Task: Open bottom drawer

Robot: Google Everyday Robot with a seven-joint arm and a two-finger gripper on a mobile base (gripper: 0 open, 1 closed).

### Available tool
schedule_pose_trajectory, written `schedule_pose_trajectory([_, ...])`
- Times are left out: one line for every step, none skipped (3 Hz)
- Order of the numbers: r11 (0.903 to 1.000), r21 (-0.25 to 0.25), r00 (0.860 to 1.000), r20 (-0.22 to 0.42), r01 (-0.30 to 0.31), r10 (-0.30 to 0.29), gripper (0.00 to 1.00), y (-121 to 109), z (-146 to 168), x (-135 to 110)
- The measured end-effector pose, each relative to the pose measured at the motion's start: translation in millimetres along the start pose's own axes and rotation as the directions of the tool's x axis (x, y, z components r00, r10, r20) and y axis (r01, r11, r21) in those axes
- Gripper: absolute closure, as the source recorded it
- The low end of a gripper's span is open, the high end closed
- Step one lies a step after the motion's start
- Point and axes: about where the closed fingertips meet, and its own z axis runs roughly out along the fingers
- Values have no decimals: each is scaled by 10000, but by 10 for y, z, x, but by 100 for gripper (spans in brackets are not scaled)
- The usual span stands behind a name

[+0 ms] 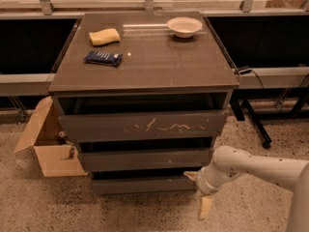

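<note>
The dark grey-brown, flat-fronted bottom drawer (142, 184) is the lowest and slimmest of three fronts in the cabinet, sitting just above the speckled terrazzo floor (120, 214). A dark gap separates it from the mid-sized plain drawer front (144, 159) above. Over that sits the widest drawer front (142, 126), marked with white scratches.

The end effector (195, 196) is at the right end of the bottom drawer, low near the floor. Its two cream fingers are spread wide and grip nothing. The upper finger (189, 175) points left at the drawer's top right corner, though contact cannot be made out. The lower one points down towards the floor. Behind it, the white speckled arm (256, 167) comes in from the right edge.

The dark brown counter (154, 66) carries three things, two close together and the bowl apart:
- a yellow rectangular sponge (104, 36) at the back left
- a dark blue flat packet (103, 58) just in front of the sponge
- a white shallow bowl (184, 26) at the back right

An open brown cardboard box (48, 146) stands on the floor to the left of the cabinet.
</note>
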Motion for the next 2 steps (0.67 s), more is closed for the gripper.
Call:
schedule_pose_trajectory([9991, -356, 9989, 415, 228, -213, 0, -22, 469, 232])
schedule_pose_trajectory([9986, -299, 9920, 1194, 444, -405, 0, -135, 899, 385])
